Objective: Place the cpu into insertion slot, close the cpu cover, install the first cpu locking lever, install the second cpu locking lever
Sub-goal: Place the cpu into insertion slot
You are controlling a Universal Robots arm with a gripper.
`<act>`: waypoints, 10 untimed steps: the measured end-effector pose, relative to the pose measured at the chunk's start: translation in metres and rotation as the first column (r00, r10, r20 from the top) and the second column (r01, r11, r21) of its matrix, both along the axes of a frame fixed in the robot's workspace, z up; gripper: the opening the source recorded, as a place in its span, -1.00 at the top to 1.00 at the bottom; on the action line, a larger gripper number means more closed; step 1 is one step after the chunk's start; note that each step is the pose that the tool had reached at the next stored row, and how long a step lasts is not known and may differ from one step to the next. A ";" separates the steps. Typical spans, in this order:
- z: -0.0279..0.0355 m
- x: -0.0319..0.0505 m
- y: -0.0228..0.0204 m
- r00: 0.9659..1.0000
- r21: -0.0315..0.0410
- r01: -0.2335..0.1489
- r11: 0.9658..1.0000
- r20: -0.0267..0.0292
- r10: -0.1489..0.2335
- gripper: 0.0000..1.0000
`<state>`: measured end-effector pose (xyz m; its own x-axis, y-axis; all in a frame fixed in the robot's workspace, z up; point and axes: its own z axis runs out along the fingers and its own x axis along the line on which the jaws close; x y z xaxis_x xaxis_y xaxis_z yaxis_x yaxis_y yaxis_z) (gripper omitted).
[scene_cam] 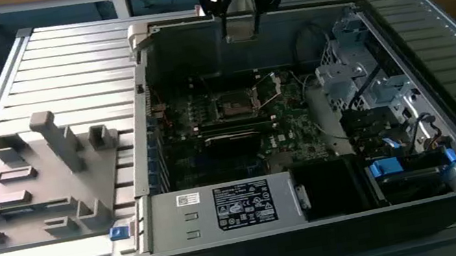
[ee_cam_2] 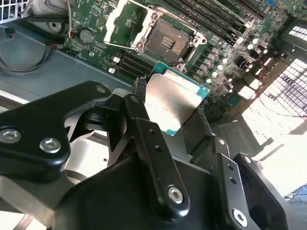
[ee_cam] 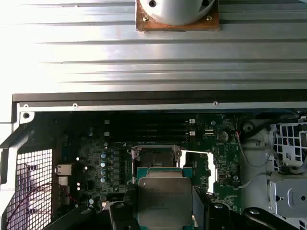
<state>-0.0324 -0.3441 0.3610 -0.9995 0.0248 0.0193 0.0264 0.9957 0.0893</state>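
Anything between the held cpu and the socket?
No. In both wrist views the stretch from the cpu to the open socket is bare; the cpu cover is swung aside.

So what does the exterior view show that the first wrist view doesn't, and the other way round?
Exterior view: the grey plastic fixture block and the silver power supply box. First wrist view: the small square chip with a dull silver-grey top, clamped in the black hand, plus a white round mount on a copper-coloured plate. Shared: the green motherboard, its open square socket and the raised shiny cover frame.
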 end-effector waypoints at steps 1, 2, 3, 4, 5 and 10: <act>0.0000 0.0000 0.0000 1.000 0.000 0.000 1.000 0.000 0.000 -0.08; 0.0000 0.0000 0.0000 1.000 0.000 0.000 1.000 0.000 0.000 -0.08; 0.0000 0.0000 0.0000 1.000 0.000 0.000 1.000 0.000 0.000 -0.08; 0.0000 0.0000 0.0000 1.000 0.000 0.000 1.000 0.000 0.000 -0.08; -0.0001 0.0000 0.0000 1.000 0.000 0.000 1.000 0.000 0.000 -0.08; -0.0010 0.0000 0.0000 1.000 0.000 0.000 1.000 0.000 0.000 -0.08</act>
